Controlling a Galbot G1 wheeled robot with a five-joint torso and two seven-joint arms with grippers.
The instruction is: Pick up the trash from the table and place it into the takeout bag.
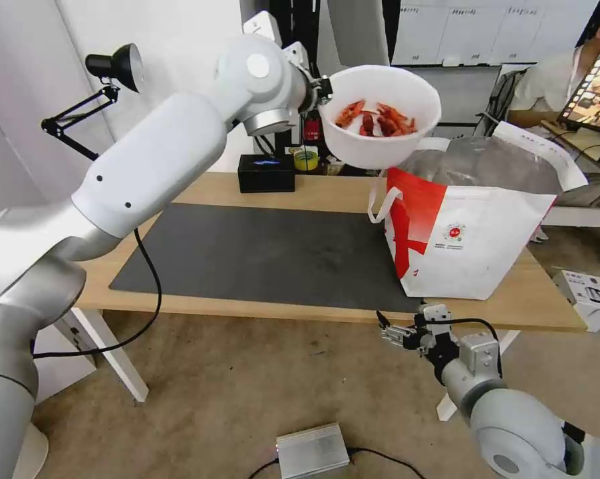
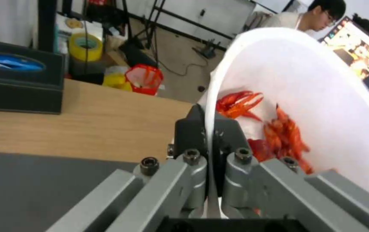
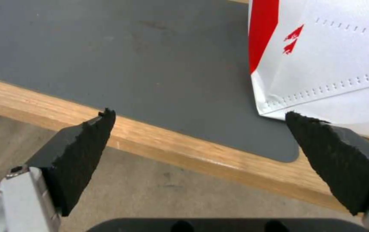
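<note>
Long light-wood counter [image 1: 213,189] on white legs, topped with a large dark grey mat [image 1: 267,256]; beige floor beneath, with a small silver box [image 1: 312,450] and its cable lying on it. White wall behind on the left, with a black lamp [image 1: 117,66] on a jointed arm. At the counter's back edge, a black rectangular box [image 1: 267,173] and a roll of yellow tape [image 1: 305,159].

Takeout bag [image 1: 466,249] standing upright at the right end of the mat, white with red side panel, strap handles and silver lining open at the top. Small round red logo on its front, with tiny lines of print beneath, too small to read.

Left pincer [image 1: 321,90] raised high, clamped on the rim of the white bowl [image 1: 380,126] of red crayfish shells [image 1: 376,120]; bowl held tilted in the air, just above the bag's near left corner.

From the left wrist: pincer [image 2: 212,141] fingers pinching the thin bowl [image 2: 322,96] wall, one inside and one outside, shells [image 2: 279,135] heaped low in the bowl. Blue strip in the top slot of the black box [image 2: 19,80], and a small red-and-white bag [image 2: 144,79] beyond the counter's far edge.

Right pincer [image 1: 396,332] low in front of the counter's near edge, below the bag. From the right wrist: pincer [image 3: 199,145] spread wide with nothing between its black ribbed pads [image 3: 86,145], and the bag's [image 3: 330,58] bottom corner resting on the mat [image 3: 128,58], with two small red marks on the white panel.
</note>
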